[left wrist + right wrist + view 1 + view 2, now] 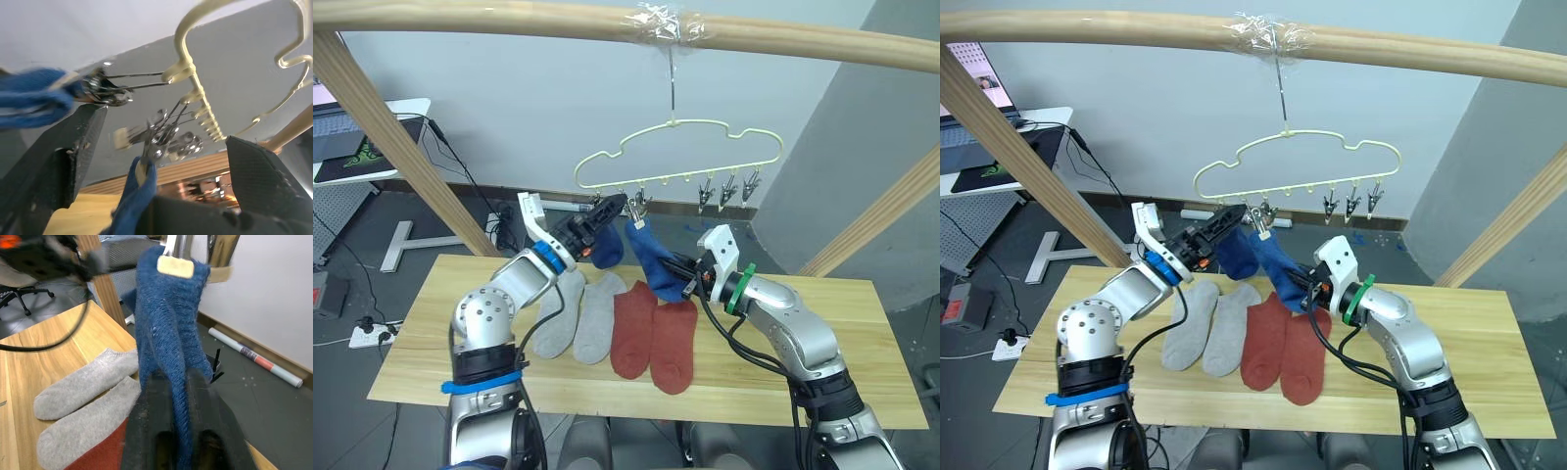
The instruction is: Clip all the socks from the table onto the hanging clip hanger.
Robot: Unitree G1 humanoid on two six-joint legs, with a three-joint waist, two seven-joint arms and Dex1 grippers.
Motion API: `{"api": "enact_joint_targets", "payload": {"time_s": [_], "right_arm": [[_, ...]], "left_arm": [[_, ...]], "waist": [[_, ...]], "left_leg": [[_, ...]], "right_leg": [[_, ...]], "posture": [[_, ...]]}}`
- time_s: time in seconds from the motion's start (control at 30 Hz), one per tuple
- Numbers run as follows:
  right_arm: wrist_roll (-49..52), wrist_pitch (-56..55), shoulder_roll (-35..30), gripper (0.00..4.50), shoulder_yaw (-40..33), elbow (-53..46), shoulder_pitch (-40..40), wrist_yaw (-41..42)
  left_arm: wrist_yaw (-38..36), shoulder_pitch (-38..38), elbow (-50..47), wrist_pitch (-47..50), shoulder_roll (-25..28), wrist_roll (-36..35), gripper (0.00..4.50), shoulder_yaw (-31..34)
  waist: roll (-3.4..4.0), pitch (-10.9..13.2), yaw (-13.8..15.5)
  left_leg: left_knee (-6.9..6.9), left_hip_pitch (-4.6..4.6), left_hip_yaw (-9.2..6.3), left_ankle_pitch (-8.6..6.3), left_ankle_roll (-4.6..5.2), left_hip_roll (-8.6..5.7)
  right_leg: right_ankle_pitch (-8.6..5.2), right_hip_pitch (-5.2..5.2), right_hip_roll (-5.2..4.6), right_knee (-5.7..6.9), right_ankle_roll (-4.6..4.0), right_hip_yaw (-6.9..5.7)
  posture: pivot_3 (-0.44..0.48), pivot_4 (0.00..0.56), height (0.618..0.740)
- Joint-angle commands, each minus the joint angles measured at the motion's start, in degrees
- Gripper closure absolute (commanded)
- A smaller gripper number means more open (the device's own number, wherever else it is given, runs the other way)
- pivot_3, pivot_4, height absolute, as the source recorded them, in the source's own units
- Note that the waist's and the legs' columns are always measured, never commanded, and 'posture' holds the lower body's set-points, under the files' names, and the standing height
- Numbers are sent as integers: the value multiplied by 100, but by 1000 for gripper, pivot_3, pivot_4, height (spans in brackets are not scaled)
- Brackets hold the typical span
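The pale-yellow clip hanger (677, 155) hangs by its hook from the wooden beam above the table (822, 333). Two blue socks (607, 247) (650, 257) hang from metal clips (161, 137) at the left end of its bar. My left gripper (611, 209) is open, raised at those clips, which sit between its spread fingers (73, 147). My right gripper (176, 382) is shut on the lower part of the right blue sock (166, 328), whose top a clip holds. Two grey socks (576, 315) and two rust red socks (654, 335) lie flat on the table.
Several empty clips (729, 188) hang at the bar's right end. Slanted wooden posts (391, 137) (881, 220) flank the table. A white desk with a laptop (352, 137) stands at the far left, with cables and a power strip (367, 333) on the floor.
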Motion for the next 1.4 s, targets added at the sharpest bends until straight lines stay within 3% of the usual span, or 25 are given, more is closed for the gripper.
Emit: {"api": "enact_joint_targets", "payload": {"time_s": [0.03, 0.13, 0.3, 0.53, 0.83, 0.97, 1.07, 1.17, 1.4], "right_arm": [[141, 147, -12, 2686, 97, -180, -48, 190], [51, 121, -39, 1659, 157, -198, 3, 205], [-184, 53, -301, 44, 73, -284, 192, 37], [-209, 43, -541, 44, -146, -357, 452, -44], [-296, -114, -569, 44, -257, -833, 518, -244], [-157, -258, -723, 44, -372, -1200, 734, -160], [-71, -245, -823, 0, -480, -1455, 833, -116], [94, -76, -851, 0, -606, -1680, 787, -129], [526, 184, -901, 0, -736, -2013, 609, 17]], "left_arm": [[-204, 28, -395, 49, 174, -146, 0, -6], [-244, 52, -479, 27, 195, -139, 0, -45], [-416, 335, -835, -493, 295, 679, 0, -522], [-657, 823, -982, -1502, 362, 1841, 0, -959], [-1253, 1197, -1083, -3206, 540, 3657, 0, -2050], [-1283, 1255, -1165, -3508, 311, 3896, 0, -2336], [-1170, 1250, -1208, -3808, 89, 4160, 571, -2487], [-730, 1182, -1125, -4167, -113, 4830, 1465, -2687], [-75, 976, -676, -4591, -598, 5547, 1465, -2766]], "waist": [[0, 0, 13], [0, 0, 43], [0, 0, 56], [0, -27, 7], [2, -34, -30], [1, -34, -2], [1, -34, -15], [1, -34, -22], [1, -34, -17]], "left_leg": [[0, -1, 0, 0, 0, 0], [1, -2, 0, 0, -1, 0], [1, -2, 2, 0, -1, -1], [1, -2, 8, 0, -2, -1], [4, -2, 13, 0, -1, -1], [2, -6, 12, -1, 0, -2], [3, -4, 12, -1, 0, -1], [5, -2, 13, -1, 1, -1], [8, -1, 12, 0, 2, -2]], "right_leg": [[0, 0, 0, -1, 0, 0], [0, 0, -1, -2, 0, -1], [0, 0, -2, -4, 0, 0], [0, -2, -3, -4, -1, 4], [0, -3, -3, -5, -1, 9], [0, -3, -4, -8, -1, 8], [0, -3, -3, -6, -1, 9], [0, -2, -2, -5, 0, 11], [0, 1, -1, -4, 0, 11]], "posture": [[129, 171, 740], [137, 167, 740], [125, 162, 740], [43, 112, 740], [47, 122, 740], [72, 147, 740], [73, 147, 740], [73, 155, 740], [63, 158, 740]]}}
